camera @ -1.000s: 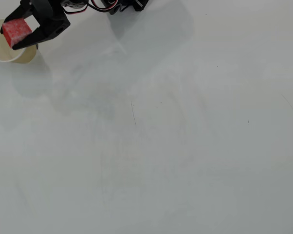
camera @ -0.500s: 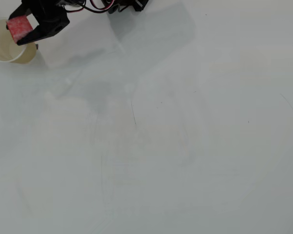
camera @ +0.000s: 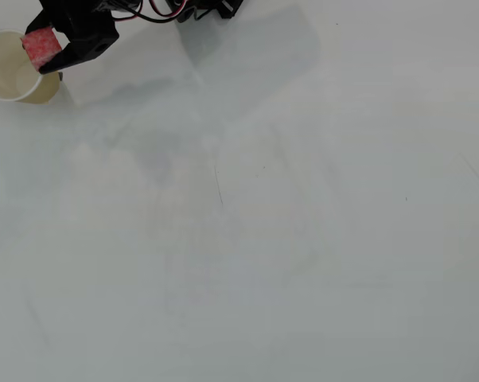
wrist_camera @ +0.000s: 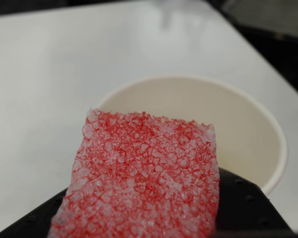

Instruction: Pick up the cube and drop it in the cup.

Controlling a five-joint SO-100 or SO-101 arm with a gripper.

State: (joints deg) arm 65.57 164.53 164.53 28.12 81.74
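Observation:
The red-pink speckled cube (camera: 41, 45) is held in my black gripper (camera: 44, 49) at the top left of the overhead view, over the right rim of the cream paper cup (camera: 5, 76). The gripper is shut on the cube. In the wrist view the cube (wrist_camera: 144, 178) fills the lower middle, close to the lens, with a black finger (wrist_camera: 245, 208) under and beside it. The cup's open mouth (wrist_camera: 248, 129) lies just beyond and below the cube, and its inside looks empty. The cup stands upright on the white table.
The white table (camera: 263, 223) spreads wide to the right and front of the cup. Black arm parts and red and black cables (camera: 156, 9) sit at the top edge of the overhead view. A dark table edge (wrist_camera: 282, 54) shows at the right of the wrist view.

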